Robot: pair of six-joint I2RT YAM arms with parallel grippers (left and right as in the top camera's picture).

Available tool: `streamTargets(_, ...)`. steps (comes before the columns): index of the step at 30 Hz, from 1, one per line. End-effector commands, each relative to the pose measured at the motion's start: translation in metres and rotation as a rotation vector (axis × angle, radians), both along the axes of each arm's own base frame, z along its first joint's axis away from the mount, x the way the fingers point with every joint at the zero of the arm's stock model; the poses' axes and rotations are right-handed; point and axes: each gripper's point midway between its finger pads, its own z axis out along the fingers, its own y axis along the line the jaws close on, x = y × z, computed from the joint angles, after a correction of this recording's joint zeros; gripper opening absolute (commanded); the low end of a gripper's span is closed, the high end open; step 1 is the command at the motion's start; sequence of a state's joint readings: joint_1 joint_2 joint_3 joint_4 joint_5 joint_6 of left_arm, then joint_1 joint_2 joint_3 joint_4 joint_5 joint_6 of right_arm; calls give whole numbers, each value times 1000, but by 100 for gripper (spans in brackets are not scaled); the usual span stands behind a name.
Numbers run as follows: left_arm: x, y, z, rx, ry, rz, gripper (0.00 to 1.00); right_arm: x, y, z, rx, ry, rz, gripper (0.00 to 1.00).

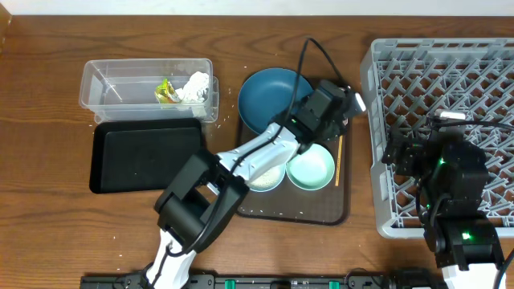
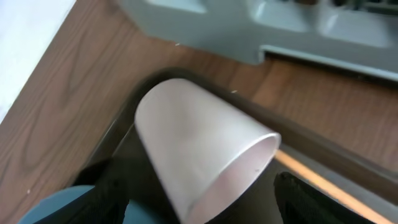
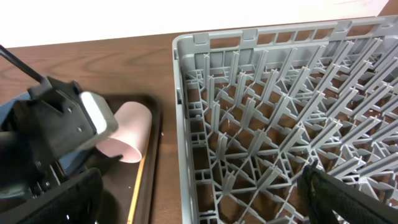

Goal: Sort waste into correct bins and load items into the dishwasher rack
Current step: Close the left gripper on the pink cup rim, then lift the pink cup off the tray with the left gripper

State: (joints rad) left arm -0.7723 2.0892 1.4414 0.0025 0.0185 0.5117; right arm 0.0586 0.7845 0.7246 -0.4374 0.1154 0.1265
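A pinkish-white cup (image 2: 193, 137) lies on its side in the far right corner of the brown serving tray (image 1: 321, 209). My left gripper (image 2: 199, 202) is open with a finger on each side of the cup and a gap to both. The overhead view hides the cup under that gripper (image 1: 341, 100). The cup (image 3: 127, 140) also shows in the right wrist view. A dark-blue bowl (image 1: 269, 96), a mint bowl (image 1: 312, 170), a second pale bowl (image 1: 265, 175) partly under my arm, and a chopstick (image 1: 339, 160) rest on the tray. My right gripper (image 3: 205, 199) hangs open and holds nothing above the left side of the grey rack (image 1: 450, 64).
The clear tub (image 1: 120, 80) at the back left holds a white napkin (image 1: 195, 87) and a yellow-green wrapper (image 1: 166, 92). The black tray (image 1: 144, 156) lies in front of it. A strip of bare wood separates the brown tray from the rack.
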Motion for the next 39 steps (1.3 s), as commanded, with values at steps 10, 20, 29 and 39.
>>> streamTargets(10, 16, 12, -45, 178, -91, -27, 77, 0, -3, 11, 10, -26, -23, 99)
streamTargets(20, 26, 2, -33, 124, -151, -20, 76, 0, -3, 11, 9, -26, -22, 99)
streamTargets(29, 29, -1, -29, 107, -168, -18, 52, 0, -2, 11, 10, -26, -22, 99)
streamTargets(39, 30, -2, -27, 100, -175, -18, 29, 0, -3, 11, 10, -26, -22, 99)
